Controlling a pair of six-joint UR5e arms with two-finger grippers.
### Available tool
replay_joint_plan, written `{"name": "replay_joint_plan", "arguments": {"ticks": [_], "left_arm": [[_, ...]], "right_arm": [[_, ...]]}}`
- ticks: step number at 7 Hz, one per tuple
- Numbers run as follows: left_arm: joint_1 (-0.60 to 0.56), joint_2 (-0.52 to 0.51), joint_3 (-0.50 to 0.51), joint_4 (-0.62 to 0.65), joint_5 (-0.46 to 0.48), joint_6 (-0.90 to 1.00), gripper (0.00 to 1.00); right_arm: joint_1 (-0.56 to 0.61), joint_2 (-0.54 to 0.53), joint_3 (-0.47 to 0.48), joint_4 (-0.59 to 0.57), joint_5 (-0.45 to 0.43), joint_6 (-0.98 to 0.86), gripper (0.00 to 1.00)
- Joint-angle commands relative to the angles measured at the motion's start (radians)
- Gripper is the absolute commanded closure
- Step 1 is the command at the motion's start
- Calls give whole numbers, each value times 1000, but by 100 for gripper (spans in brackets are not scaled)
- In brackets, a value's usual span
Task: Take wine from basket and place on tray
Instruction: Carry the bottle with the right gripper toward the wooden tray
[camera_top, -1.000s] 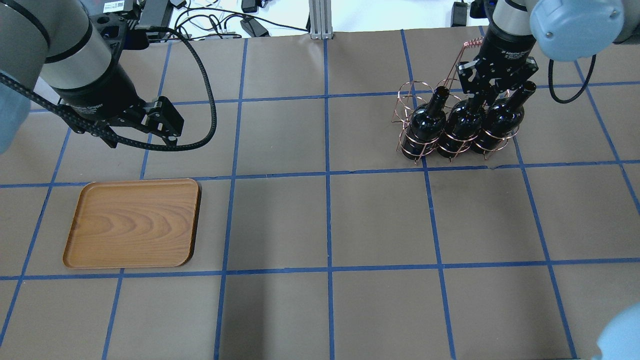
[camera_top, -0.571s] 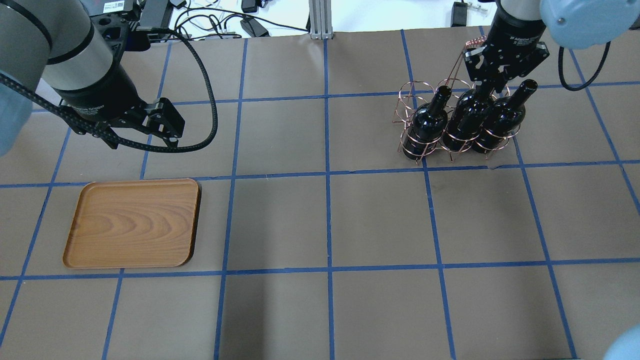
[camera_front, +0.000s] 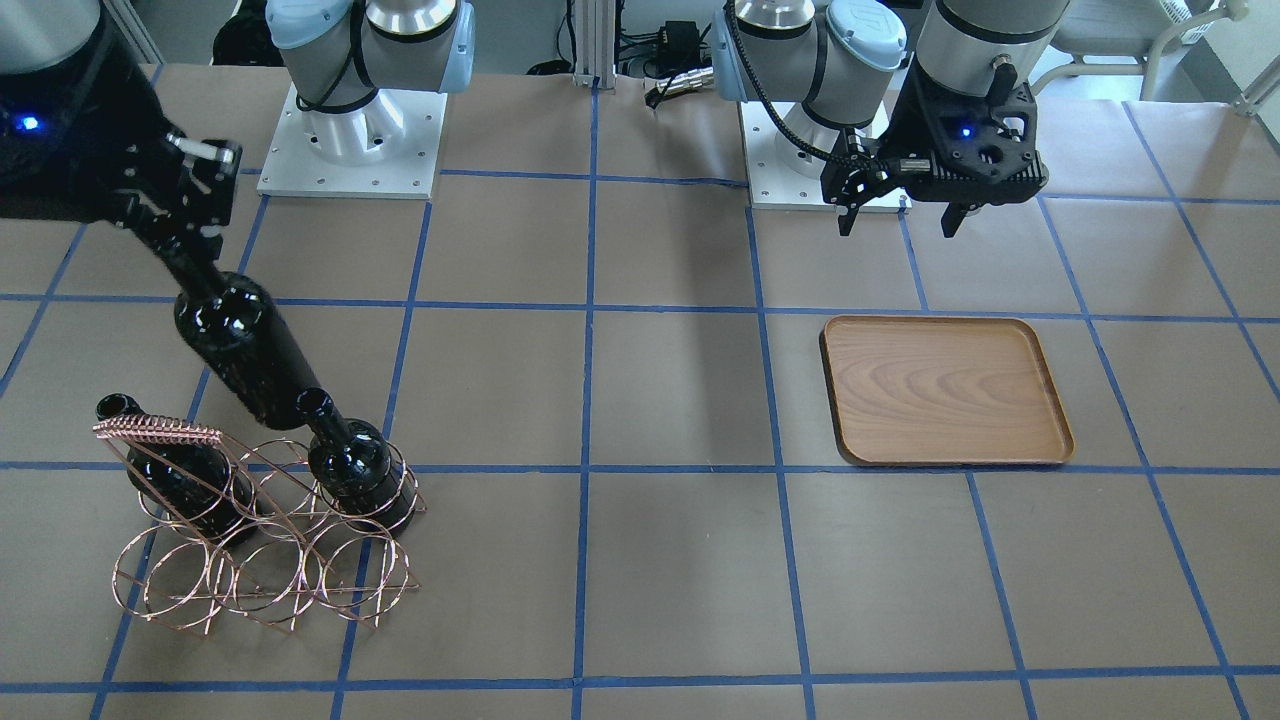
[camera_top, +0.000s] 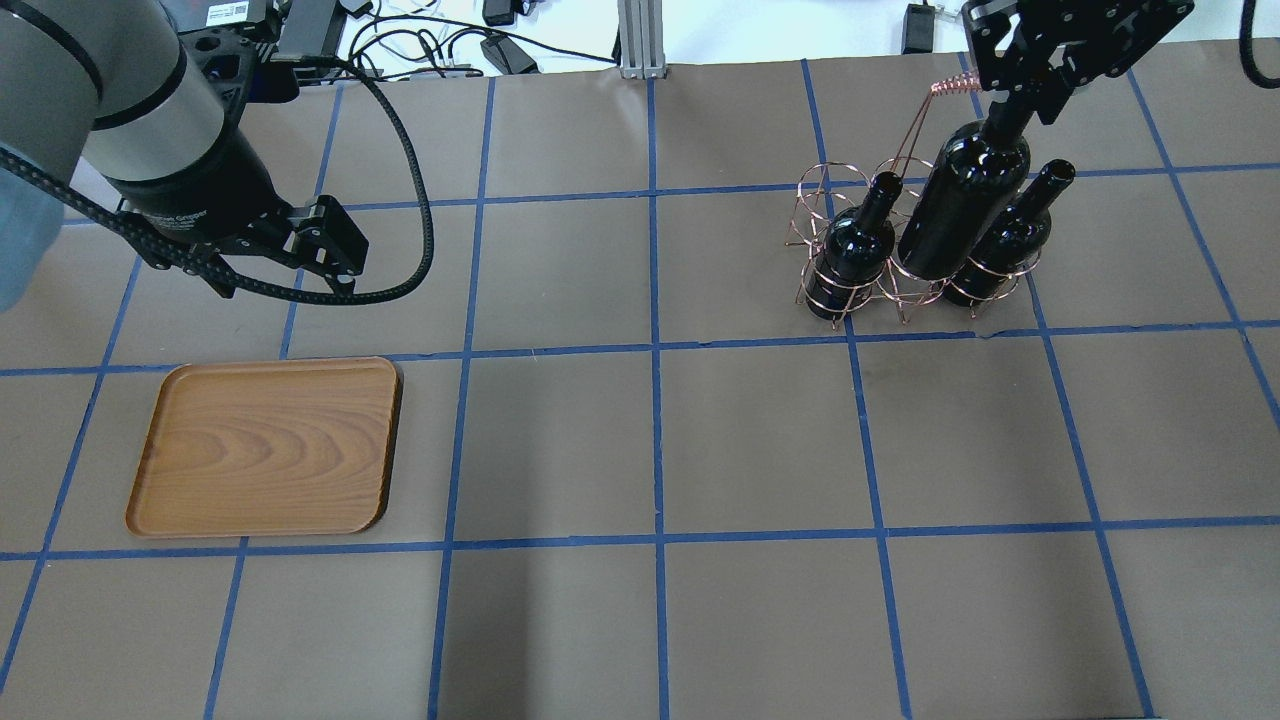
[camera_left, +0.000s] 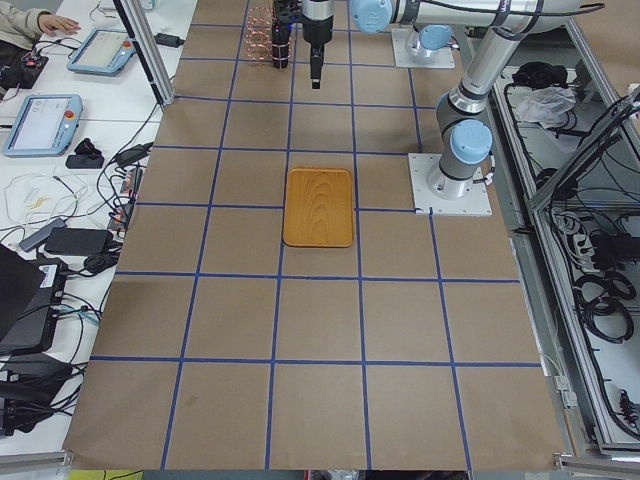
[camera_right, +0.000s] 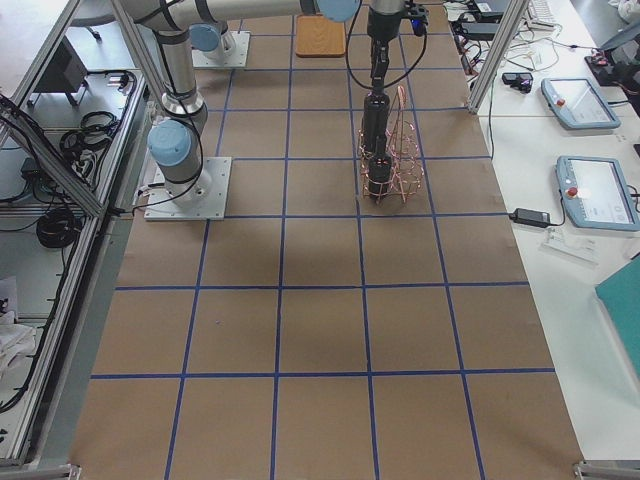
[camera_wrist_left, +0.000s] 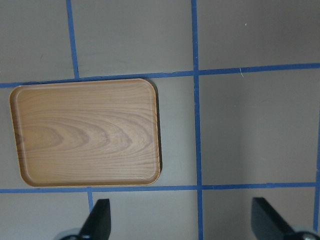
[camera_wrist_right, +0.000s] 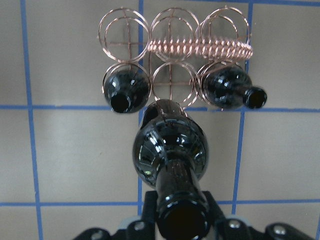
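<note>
Nearest you stands the basket (camera_front: 262, 560), a copper-coloured frame of thin round wire rings in two rows, with a coil-wrapped handle bar (camera_front: 158, 432) over its middle. The row on your side holds nothing. In the far row you see two glossy black glass bottles, one at the end towards the table's middle (camera_front: 357, 472) and one at the other end (camera_front: 186, 482), each upright in its ring with a narrow neck and open mouth.

Between them and just behind, the wine (camera_front: 243, 348) hangs upright above the middle ring, its smooth round shoulder catching the light. Its base sits below the tops of the other bottles. You cannot tell whether it is quite clear of the wire. The right gripper (camera_front: 190, 238) is clamped on its neck, black fingers on either side.

Across the brown paper table (camera_front: 680, 400) with its blue tape grid lies the tray (camera_front: 945, 392), flat, rectangular, round-cornered, with a low rim and clear wood grain, and bare. Beyond it, towards the robot's base, the left gripper (camera_front: 897, 224) hovers with its fingers spread wide, holding nothing
</note>
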Motion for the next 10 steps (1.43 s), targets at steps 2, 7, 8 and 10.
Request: {"name": "replay_joint_plan", "arguments": {"ticks": [2, 7, 8, 10], "left_arm": [[26, 0, 7, 4, 1, 32, 0], [127, 3, 15, 38, -1, 62, 0], [147, 3, 16, 40, -6, 79, 0], [187, 2, 15, 40, -12, 123, 0]], "right_arm": [[182, -47, 81, 120, 76, 275, 100], [503, 89, 164, -261, 91, 690, 100], [532, 132, 155, -321, 89, 712, 100], [602, 219, 97, -409, 79, 819, 100]]}}
